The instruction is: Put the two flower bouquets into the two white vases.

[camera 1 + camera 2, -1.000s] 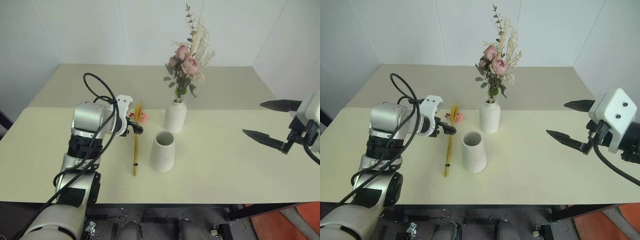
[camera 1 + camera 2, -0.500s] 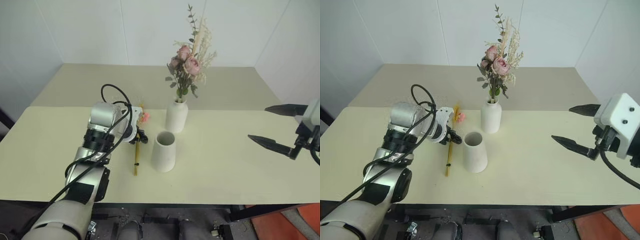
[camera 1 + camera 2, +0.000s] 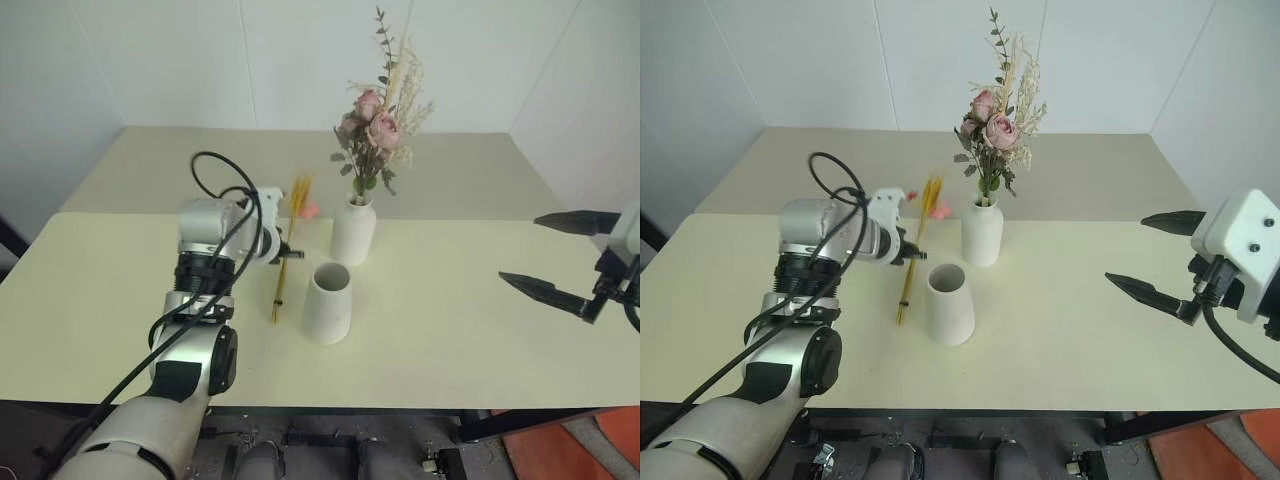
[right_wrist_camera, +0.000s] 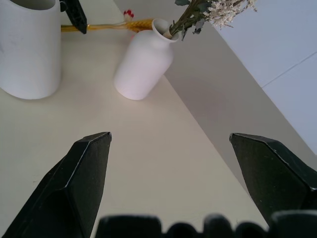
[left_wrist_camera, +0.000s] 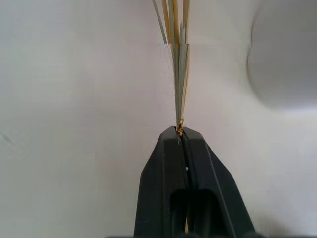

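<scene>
Left pincer (image 5: 181, 133) gripping slim bouquet (image 3: 285, 255), cream table (image 3: 450, 330)

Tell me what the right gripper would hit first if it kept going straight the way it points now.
Probably the bottle vase holding the rose bouquet: the open right gripper aims about there over bare table, with the cone vase just off to one side. Depth is unclear.

Left arm reaches forward over the table's left half, its wrist bent so that the left gripper (image 3: 912, 256) points downward and somewhat forward. Its two black fingers (image 5: 171, 163) are pressed together, pinching the orange-yellow stalks of the slim bouquet (image 3: 283, 268), which hangs tilted with its lower end raised off the table. Right arm is held out beyond the table's right edge. The right gripper (image 3: 1157, 253) points toward the left, its two fingers spread wide apart and holding nothing.
</scene>
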